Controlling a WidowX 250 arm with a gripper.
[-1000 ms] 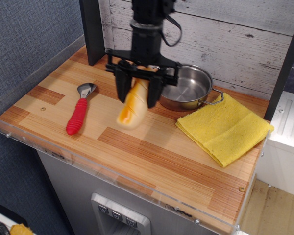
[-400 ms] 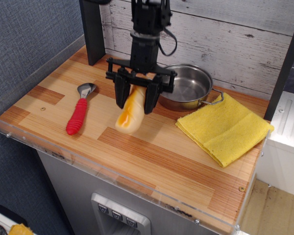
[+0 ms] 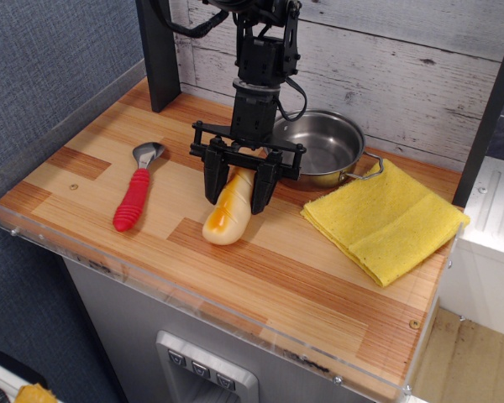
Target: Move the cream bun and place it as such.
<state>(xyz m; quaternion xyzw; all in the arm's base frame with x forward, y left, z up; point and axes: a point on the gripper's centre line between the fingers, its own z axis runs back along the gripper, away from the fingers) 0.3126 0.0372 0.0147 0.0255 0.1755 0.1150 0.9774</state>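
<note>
The cream bun [image 3: 229, 213] is an elongated glossy loaf, cream-yellow with a golden-orange top. It lies on the wooden counter [image 3: 260, 269] near the middle, its near end pointing toward the front edge. My gripper [image 3: 236, 191] hangs at a slight tilt over the bun's far end. One dark finger stands on each side of the bun and they look closed against it. The bun's near end rests on the wood.
A red-handled scoop [image 3: 135, 192] lies to the left of the bun. A steel pot [image 3: 321, 149] stands just behind and to the right of the gripper. A folded yellow cloth [image 3: 385, 220] lies at the right. A clear acrylic rim [image 3: 193, 294] edges the front.
The gripper has come down and a little forward with the bun. The bun, which hung tilted above the counter, now rests on the wood.
</note>
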